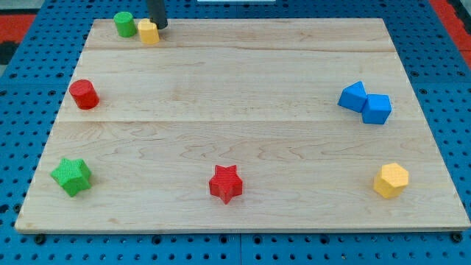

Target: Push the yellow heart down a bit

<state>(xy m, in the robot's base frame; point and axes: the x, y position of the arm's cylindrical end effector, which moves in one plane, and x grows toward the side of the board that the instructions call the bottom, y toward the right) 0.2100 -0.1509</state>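
Presently, on the wooden board: yellow heart at the view's top left, touching a green cylinder. My tip sits just right of the heart; I have no pincer, only the rod. Also: red cylinder, green star, red star, blue blocks, yellow hexagon.

The wooden board is pale, with visible grain, plank seams and a smooth, faintly satin finish. On it, the yellow heart at its top edge looks like matt plastic. So do the green cylinder, red cylinder, red star and yellow hexagon. The green star shows fine ridges. The two blue blocks have a slight sheen. My tip is dark and matt. Around the board lies blue perforated sheet, smooth and faintly glossy.
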